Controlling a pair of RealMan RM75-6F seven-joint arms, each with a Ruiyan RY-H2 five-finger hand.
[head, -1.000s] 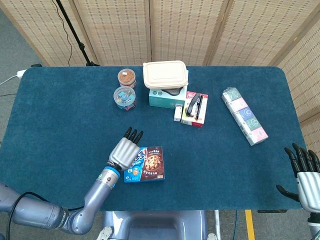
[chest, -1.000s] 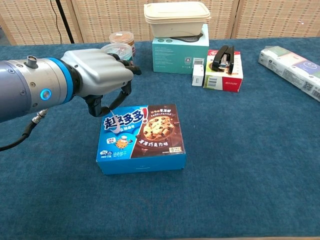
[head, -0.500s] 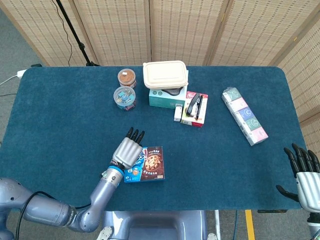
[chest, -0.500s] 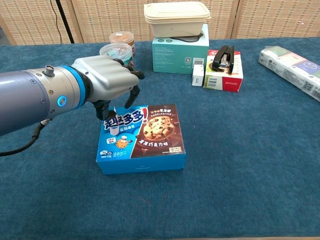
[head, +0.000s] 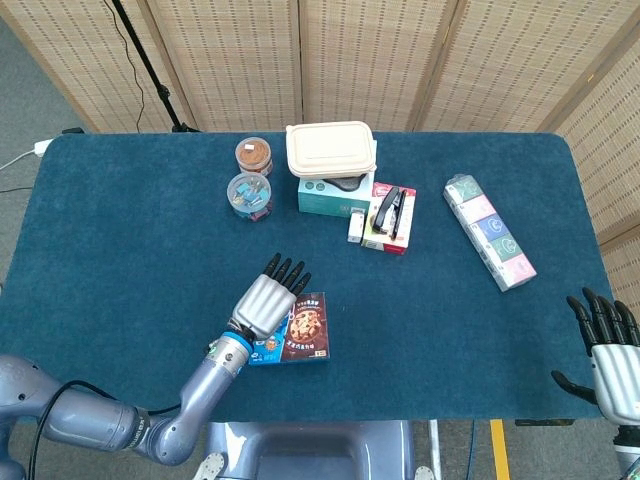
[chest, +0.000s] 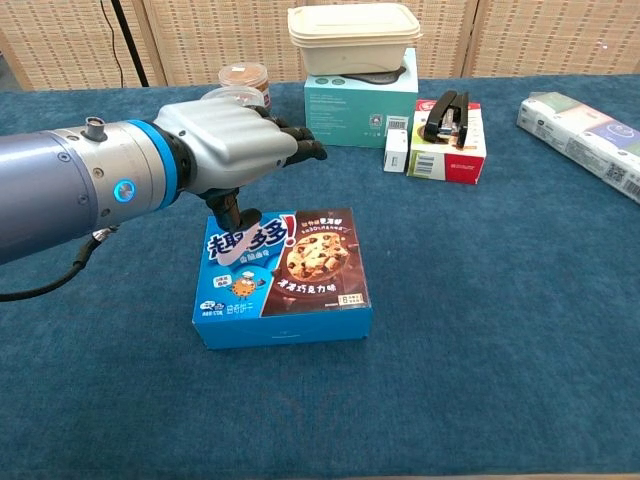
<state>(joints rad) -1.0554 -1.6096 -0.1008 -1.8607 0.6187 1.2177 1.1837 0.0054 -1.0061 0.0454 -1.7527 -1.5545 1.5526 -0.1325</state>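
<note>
Silver, the left hand (chest: 225, 150) hovers over the left end of the cookie box (chest: 285, 277) near the tabletop's (head: 120, 230) front edge, fingers spread, thumb touching the lid, as the chest view shows. Only the head view shows the right hand (head: 612, 347), empty and fingers apart, off the right corner, and the wicker screens (head: 380, 60) behind.

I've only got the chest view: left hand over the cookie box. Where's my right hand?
Observer: The right hand is off the table's near right corner, fingers apart, holding nothing.
Operator: What's half hidden behind the left hand?
Observer: A clear jar of coloured bits, just in front of the brown-filled jar.
Operator: How much of the box is covered?
Observer: From above, the left hand covers the cookie box's left part, fingertips past its far edge.
</note>
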